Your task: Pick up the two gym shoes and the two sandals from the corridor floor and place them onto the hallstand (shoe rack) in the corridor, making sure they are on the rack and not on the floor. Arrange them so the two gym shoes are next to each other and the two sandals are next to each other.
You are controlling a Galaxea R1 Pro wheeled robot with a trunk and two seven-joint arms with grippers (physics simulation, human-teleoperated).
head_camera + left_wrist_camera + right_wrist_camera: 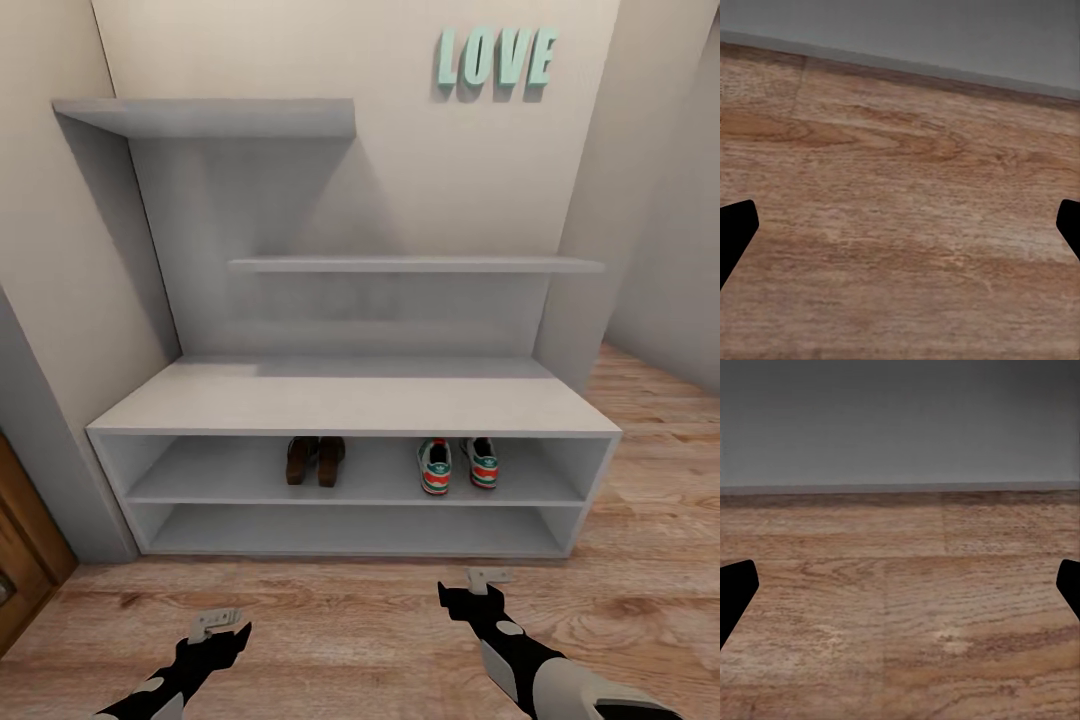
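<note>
The white hallstand (350,400) stands against the wall ahead, with two stepped wall shelves above it. On its upper open shelf the two dark brown sandals (315,460) sit side by side left of centre. The two white gym shoes (458,465) with green stripes and red heels sit side by side to their right. My left gripper (218,622) hangs low over the corridor floor (340,620) in front of the rack, open and empty. My right gripper (487,578) hovers nearer the rack's base, also open and empty. Both wrist views show bare floor (900,225) (900,615) between wide-apart fingertips.
Teal LOVE letters (495,58) hang on the wall above. A wooden door (25,560) stands at the left edge. A wall corner (590,200) juts out right of the rack, with more plank floor beyond it.
</note>
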